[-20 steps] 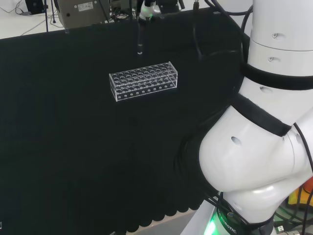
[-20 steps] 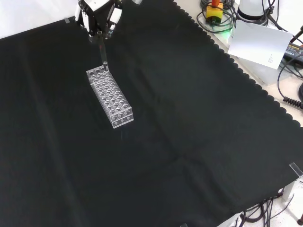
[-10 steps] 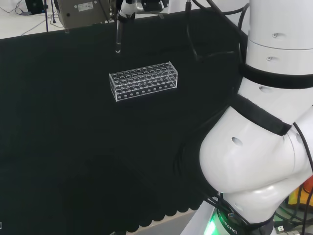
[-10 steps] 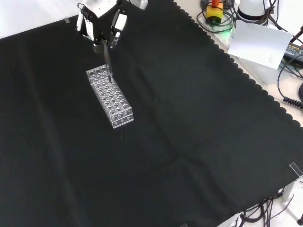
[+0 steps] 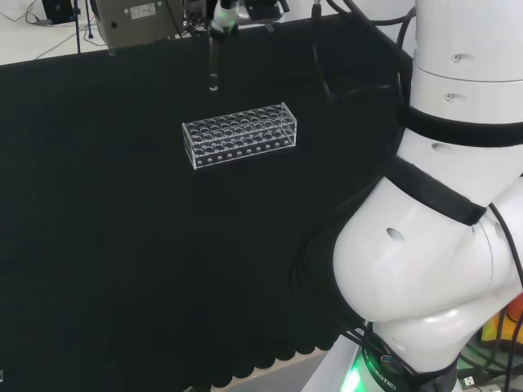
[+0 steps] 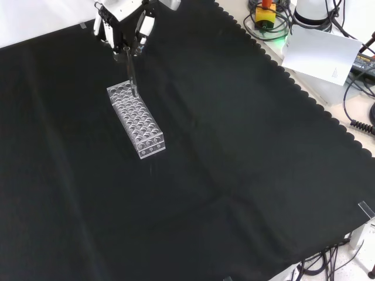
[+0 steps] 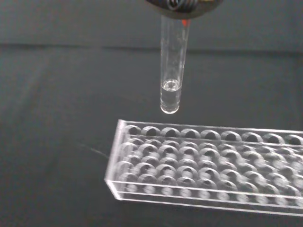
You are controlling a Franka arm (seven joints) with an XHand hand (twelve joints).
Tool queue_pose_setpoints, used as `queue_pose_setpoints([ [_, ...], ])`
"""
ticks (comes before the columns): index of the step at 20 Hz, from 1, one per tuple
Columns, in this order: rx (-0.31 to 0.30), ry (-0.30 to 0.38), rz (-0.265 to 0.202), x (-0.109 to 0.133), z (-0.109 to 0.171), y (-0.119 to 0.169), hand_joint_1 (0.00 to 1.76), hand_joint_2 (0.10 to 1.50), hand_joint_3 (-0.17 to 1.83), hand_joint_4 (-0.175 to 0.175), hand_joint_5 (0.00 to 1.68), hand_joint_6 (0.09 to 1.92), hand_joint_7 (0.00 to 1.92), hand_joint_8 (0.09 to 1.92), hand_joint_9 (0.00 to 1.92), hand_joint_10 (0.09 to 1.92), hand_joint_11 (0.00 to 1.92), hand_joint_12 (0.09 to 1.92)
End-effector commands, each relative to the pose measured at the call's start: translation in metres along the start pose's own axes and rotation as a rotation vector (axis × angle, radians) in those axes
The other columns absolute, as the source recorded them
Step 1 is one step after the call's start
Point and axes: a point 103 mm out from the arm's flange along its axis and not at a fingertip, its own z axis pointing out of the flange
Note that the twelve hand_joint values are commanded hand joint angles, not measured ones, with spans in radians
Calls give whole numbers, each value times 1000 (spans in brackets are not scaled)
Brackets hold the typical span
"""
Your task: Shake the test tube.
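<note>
A clear glass test tube (image 7: pixel 172 66) hangs upright from my hand, a little clear liquid in its round bottom. In the head view the tube (image 5: pixel 213 69) hangs above and behind the clear plastic rack (image 5: pixel 239 134). My hand (image 6: pixel 124 17) comes in at the front view's top, fingers curled round the tube's (image 6: pixel 131 73) upper end. The tube's tip hovers high above the rack (image 6: pixel 136 119) without touching it. In the wrist view the rack (image 7: pixel 208 165) lies below the tube with its holes empty.
Black cloth covers the bench (image 6: pixel 222 164). Off the cloth at the front view's right lie a white sheet (image 6: pixel 319 54) and cables (image 6: pixel 360 99). The arm's white links (image 5: pixel 441 212) stand at the head view's right. A grey box (image 5: pixel 135 20) sits beyond the cloth.
The tube swung left in the head view half a second ago and has now swung partway back to the right. The rack has stayed put.
</note>
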Motion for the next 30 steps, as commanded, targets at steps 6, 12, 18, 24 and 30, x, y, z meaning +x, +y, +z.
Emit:
queue_pose_setpoints([
  [6,44,-36,313,-134,12,-29,1422,1034,-175,-175,1326,314,1376,720,1453,87,711,1208],
  [12,34,-50,392,-168,4,-39,1422,1034,-175,-175,1326,314,1377,719,1453,87,714,1206],
  [18,28,-32,336,-146,6,-32,1422,1034,-175,-175,1326,315,1377,720,1453,87,716,1205],
  [24,19,18,222,-92,10,-13,1422,1034,-175,-175,1325,316,1376,720,1453,87,718,1204],
  [30,9,79,99,-36,9,0,1422,1034,-175,-175,1325,317,1376,720,1453,87,720,1203],
])
